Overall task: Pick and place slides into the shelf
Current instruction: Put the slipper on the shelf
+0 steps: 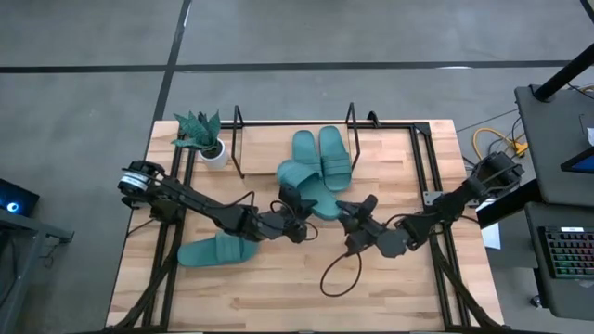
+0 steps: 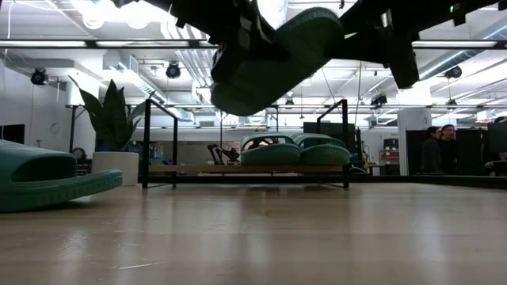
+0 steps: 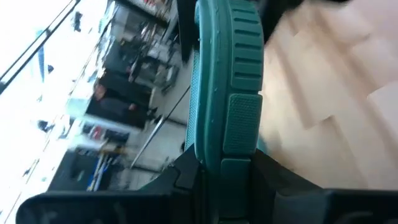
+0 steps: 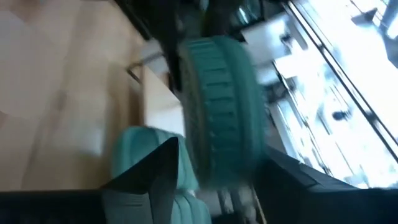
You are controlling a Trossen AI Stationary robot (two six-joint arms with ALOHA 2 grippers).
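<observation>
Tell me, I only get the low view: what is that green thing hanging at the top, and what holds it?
Observer: It is one of the slides, lifted off the table. The left wrist view shows the left gripper shut on its edge.
Operator: Is the other arm anywhere near?
Observer: Yes. From above, the right gripper sits close beside that same slide, over the middle of the table.
Operator: And the slide at my left edge?
Observer: The high view shows that slide on the table lying under the left arm, well in front of the shelf.
</observation>
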